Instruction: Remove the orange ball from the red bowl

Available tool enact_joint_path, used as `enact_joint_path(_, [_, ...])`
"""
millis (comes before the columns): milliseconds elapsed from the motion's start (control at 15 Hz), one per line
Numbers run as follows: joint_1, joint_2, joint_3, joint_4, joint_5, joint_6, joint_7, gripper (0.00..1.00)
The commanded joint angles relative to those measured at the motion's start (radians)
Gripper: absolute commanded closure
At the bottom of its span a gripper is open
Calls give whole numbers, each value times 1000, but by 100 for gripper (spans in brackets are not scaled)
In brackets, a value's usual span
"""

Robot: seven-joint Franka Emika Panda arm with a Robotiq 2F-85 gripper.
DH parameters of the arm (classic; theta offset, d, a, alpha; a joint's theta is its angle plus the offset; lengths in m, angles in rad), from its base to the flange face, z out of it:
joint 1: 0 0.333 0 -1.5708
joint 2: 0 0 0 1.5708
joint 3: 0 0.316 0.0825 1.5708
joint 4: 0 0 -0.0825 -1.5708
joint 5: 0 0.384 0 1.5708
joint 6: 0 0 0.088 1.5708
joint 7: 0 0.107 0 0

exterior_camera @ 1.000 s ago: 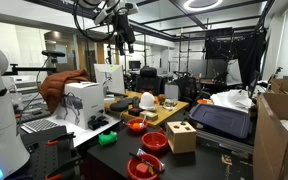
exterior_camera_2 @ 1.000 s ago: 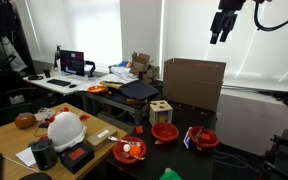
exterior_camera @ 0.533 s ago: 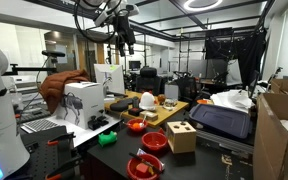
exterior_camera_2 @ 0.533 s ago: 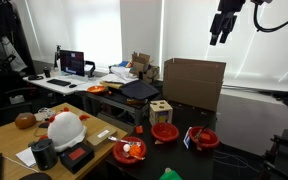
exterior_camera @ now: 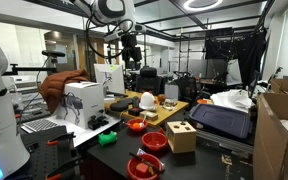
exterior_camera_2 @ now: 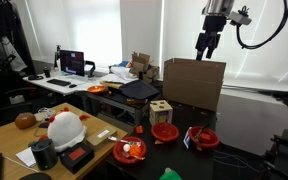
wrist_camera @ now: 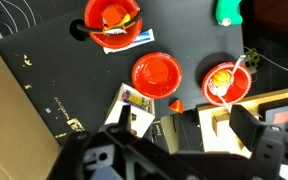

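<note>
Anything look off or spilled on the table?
Nothing tipped or spilled. The orange ball sits in its red bowl, upright on the black table. Only oddity: a small orange piece lying loose beside the empty red bowl.

Orange ball: small, round, bright orange, with dark seam lines. It sits inside the red bowl, a bit off the middle, w/ some white bits next to it in there. Red bowl: round, shiny, not deep, standing right way up on the black table, near the green thing and close to the table's edge. In an exterior view the ball shows as an orange spot in the bowl. In an exterior view the bowl is easy to see, and the ball is a small orange spot in it.
</note>
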Motion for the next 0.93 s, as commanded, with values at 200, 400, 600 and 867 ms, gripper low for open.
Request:
enact_joint_path(200, [22, 280, 0, 154, 145, 81, -131, 0])
enact_joint_path(400, [25, 400, 15, 232, 86, 99, -102, 0])
enact_joint_path(600, [44, 511, 23, 311, 19, 103, -76, 0])
enact_joint_path(867, [70, 666, 44, 445, -10, 69, -95, 0])
